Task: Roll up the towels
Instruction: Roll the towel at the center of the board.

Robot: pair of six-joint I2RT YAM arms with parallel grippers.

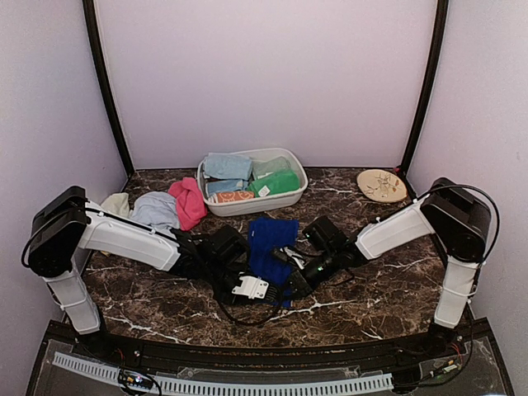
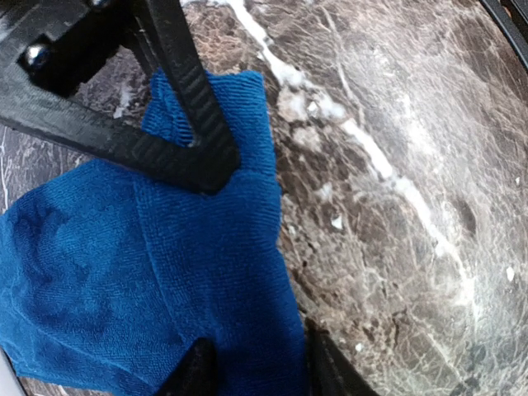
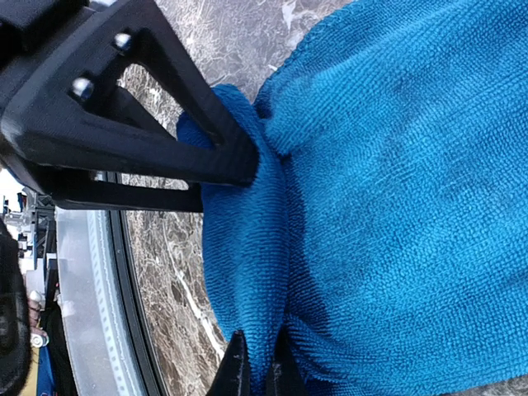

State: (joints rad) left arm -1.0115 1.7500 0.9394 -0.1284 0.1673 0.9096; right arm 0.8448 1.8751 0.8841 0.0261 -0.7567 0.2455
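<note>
The royal blue towel [image 1: 271,239] lies lengthwise on the marble table between the two arms. Both grippers meet at its near end. My left gripper [image 1: 266,290] is part open over the towel's near edge; in the left wrist view its two fingertips [image 2: 198,367] straddle the blue cloth [image 2: 165,272]. My right gripper [image 1: 290,279] is shut on a raised fold of the same towel [image 3: 396,206], its fingertips [image 3: 239,371] pinched close together. A pink towel [image 1: 190,200] and a pale blue-grey towel [image 1: 155,210] lie at the back left.
A white oval tub [image 1: 297,175] at the back centre holds a pale blue towel [image 1: 227,167], a green one [image 1: 279,183] and others. A round tan plate [image 1: 382,185] sits back right. A cream cloth [image 1: 115,203] lies far left. The table's black front rail [image 3: 132,313] is close.
</note>
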